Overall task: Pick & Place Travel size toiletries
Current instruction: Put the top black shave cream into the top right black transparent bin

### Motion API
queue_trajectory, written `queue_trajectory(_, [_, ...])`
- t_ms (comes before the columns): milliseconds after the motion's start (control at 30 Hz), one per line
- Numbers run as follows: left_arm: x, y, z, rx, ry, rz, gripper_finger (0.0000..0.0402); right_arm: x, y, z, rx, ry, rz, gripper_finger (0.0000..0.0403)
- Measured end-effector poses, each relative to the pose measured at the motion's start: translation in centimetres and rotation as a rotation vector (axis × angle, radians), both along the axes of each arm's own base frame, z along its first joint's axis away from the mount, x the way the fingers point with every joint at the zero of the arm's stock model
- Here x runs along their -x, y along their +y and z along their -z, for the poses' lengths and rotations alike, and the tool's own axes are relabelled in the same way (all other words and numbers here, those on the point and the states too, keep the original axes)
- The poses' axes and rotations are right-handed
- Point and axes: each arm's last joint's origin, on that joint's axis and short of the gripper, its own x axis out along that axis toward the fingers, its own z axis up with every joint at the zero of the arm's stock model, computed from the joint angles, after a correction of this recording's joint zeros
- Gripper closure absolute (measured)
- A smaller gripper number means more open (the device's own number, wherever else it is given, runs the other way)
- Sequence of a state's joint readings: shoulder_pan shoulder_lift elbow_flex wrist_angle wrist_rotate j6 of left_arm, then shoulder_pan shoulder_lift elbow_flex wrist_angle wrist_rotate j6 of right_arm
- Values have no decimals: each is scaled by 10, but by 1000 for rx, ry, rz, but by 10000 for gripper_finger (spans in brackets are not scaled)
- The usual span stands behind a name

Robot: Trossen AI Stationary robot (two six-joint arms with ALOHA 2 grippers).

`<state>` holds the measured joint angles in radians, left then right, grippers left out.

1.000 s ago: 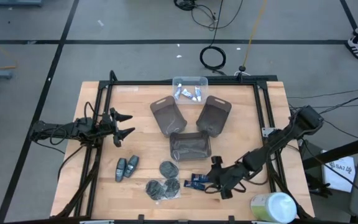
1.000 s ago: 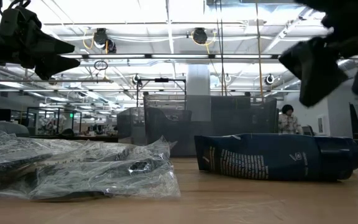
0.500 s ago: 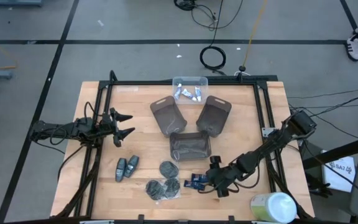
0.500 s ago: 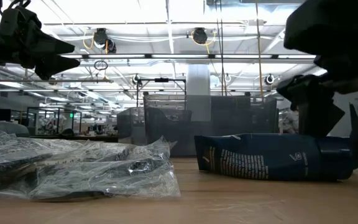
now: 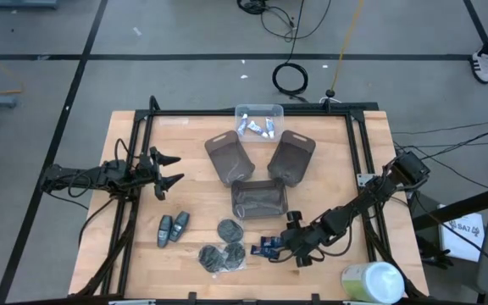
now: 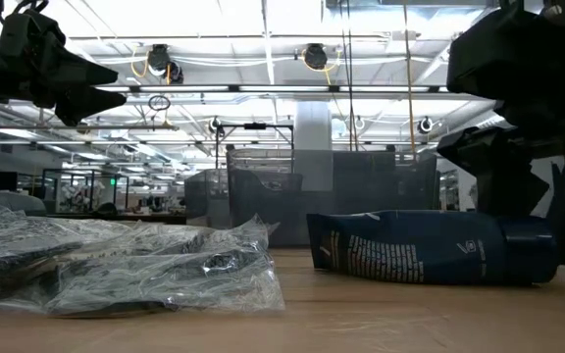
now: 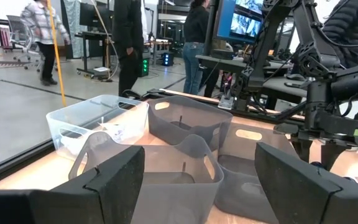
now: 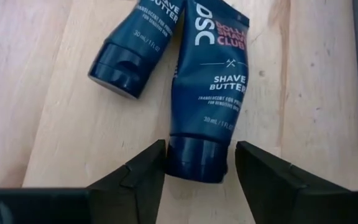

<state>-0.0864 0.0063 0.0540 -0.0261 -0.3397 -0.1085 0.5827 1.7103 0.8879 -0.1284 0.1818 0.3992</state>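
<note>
Right pincer [image 8: 196, 163] sits low on the counter [image 5: 329, 182] at the lower right of the high view, fingers spread to either side of the cap of a dark-blue shave-butter tube [image 8: 209, 93], not yet pinching it. A second dark-blue tube [image 8: 137, 38] lies just beside it, tilted. In the high view's lower middle lie bagged dark-grey discs [image 5: 223, 252] and, further left, two grey-blue oval sticks [image 5: 173, 227]. Past them stand three smoky-grey trays [image 5: 259, 200], then a clear tray [image 5: 259, 111] holding white tubes [image 5: 256, 128] at the upper middle. Left pincer [image 5: 168, 169] hovers spread at the left edge.
</note>
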Motion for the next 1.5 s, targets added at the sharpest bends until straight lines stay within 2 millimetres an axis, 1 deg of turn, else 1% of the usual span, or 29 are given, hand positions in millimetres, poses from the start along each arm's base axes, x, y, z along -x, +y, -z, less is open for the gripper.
queue_trajectory(300, [0, 0, 0, 0, 0, 0, 105, 0, 0, 0, 14, 0, -19, 265])
queue_trajectory(433, [0, 0, 0, 0, 0, 0, 105, 0, 0, 0, 15, 0, -21, 267])
queue_trajectory(533, [0, 0, 0, 0, 0, 0, 105, 0, 0, 0, 16, 0, -22, 253])
queue_trajectory(833, [0, 0, 0, 0, 0, 0, 105, -3, -5, 0, 14, -3, -2, 193])
queue_trajectory(1000, [0, 0, 0, 0, 0, 0, 105, -8, -9, -1, 1, -24, 17, 183])
queue_trajectory(1267, [0, 0, 0, 0, 0, 0, 105, -11, -10, 4, 0, -23, 23, 211])
queue_trajectory(1500, [0, 0, 0, 0, 0, 0, 105, -10, -9, 5, -18, -8, 9, 256])
